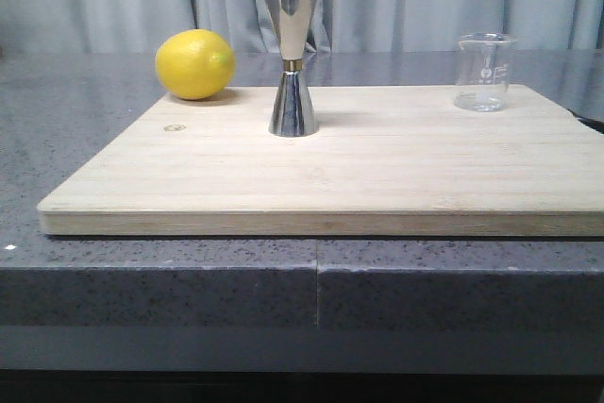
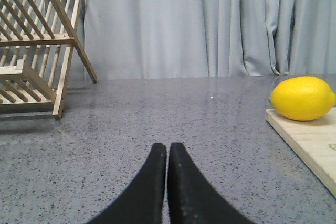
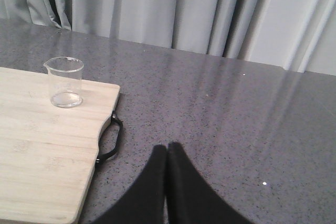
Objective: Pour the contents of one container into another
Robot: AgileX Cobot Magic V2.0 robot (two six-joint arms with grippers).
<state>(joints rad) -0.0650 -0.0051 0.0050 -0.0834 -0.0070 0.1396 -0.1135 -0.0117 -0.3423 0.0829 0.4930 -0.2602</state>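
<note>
The clear glass beaker (image 1: 485, 73) stands upright at the far right corner of the wooden cutting board (image 1: 359, 172); it also shows in the right wrist view as the beaker (image 3: 65, 82). The steel hourglass jigger (image 1: 292, 56) stands upright at the board's far middle. My left gripper (image 2: 167, 147) is shut and empty over the grey counter, left of the board. My right gripper (image 3: 167, 147) is shut and empty over the counter, right of the board. Neither gripper appears in the front view.
A yellow lemon (image 1: 194, 63) rests at the board's far left corner, also seen as the lemon (image 2: 303, 98). A wooden dish rack (image 2: 37, 45) stands on the counter far left. The board's black handle (image 3: 110, 140) juts from its right edge. Grey curtains hang behind.
</note>
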